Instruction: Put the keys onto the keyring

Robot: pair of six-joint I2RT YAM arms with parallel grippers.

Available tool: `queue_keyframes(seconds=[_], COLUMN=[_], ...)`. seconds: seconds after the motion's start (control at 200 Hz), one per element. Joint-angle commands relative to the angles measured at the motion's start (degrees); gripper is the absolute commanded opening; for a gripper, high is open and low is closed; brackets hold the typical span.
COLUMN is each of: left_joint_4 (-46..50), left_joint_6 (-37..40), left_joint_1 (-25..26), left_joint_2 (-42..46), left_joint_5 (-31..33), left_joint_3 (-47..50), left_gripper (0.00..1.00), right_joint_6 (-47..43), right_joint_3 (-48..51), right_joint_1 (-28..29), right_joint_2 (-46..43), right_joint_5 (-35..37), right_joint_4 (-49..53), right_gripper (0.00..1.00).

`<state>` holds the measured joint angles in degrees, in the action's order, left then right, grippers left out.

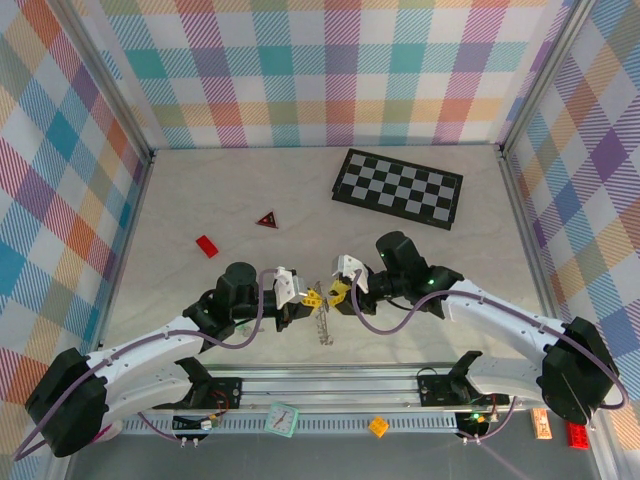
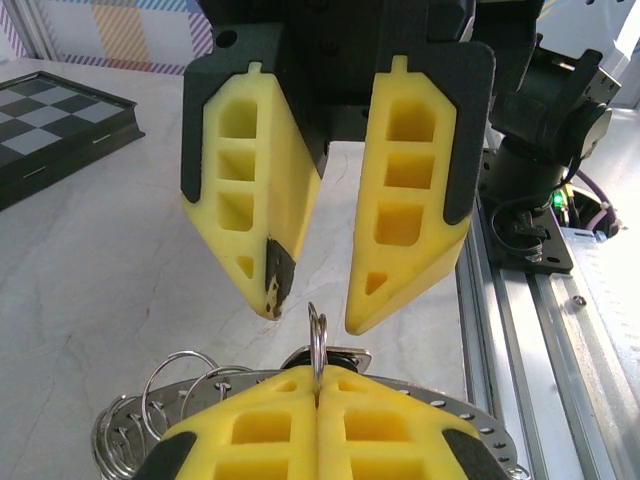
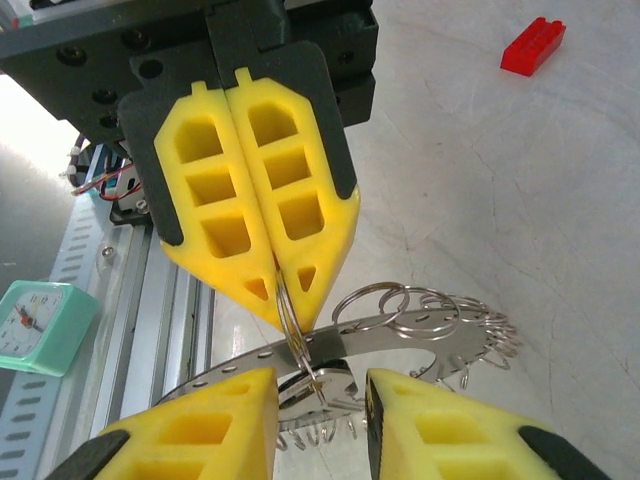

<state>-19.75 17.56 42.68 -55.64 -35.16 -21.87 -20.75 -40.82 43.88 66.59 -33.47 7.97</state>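
From above, the left hand (image 1: 310,298) and right hand (image 1: 340,291) met tip to tip near the near edge of the worktop (image 1: 200,200). The keyring (image 1: 321,328) was a small silvery shape just below them. At that size no keys could be picked out, and I could not tell whether the keyring rested on the worktop or hung clear of it.

In the left wrist view, the left hand's fingers were pressed together, clamped on a thin wire loop (image 2: 316,335) standing upright at the keyring's rim. The right hand faced it with its fingers apart and empty, its tips either side of the loop and not touching it. The left fingers hid the middle of the keyring. More loops (image 2: 170,385) bunched at its left.

In the right wrist view, the right fingers straddled the same loop from below. A small metal piece (image 3: 322,378) sat at the loop's foot. It might have been a key, but it was half covered and I could not say.

The step seemed to be threading: the left hand steadied the loop while the right came in. Next the right would probably need to close squarely on that piece without knocking the loop out of the left's grip.
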Motion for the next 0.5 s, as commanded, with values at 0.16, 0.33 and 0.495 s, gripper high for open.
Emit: queue_keyframes(seconds=[0.16, 0.33, 0.495], left_joint_4=[-3.6, -3.7, -3.8], left_joint_6=[-0.3, -0.2, -0.2], left_joint_1=[0.3, 0.4, 0.4], left_joint_2=[0.8, 0.8, 0.8], left_joint_5=[-2.4, -2.5, -2.7], left_joint_3=[0.3, 0.2, 0.2], left_gripper=[0.0, 0.0, 0.0], right_joint_6=[-2.4, -2.7, -2.8], right_joint_3=[-1.0, -1.3, -1.5], right_joint_1=[0.2, 0.2, 0.2], right_joint_2=[0.7, 0.8, 0.7], right_joint_5=[-1.3, -1.9, -2.4], right_joint_4=[1.8, 1.9, 1.5], right_gripper=[0.2, 0.13, 0.05])
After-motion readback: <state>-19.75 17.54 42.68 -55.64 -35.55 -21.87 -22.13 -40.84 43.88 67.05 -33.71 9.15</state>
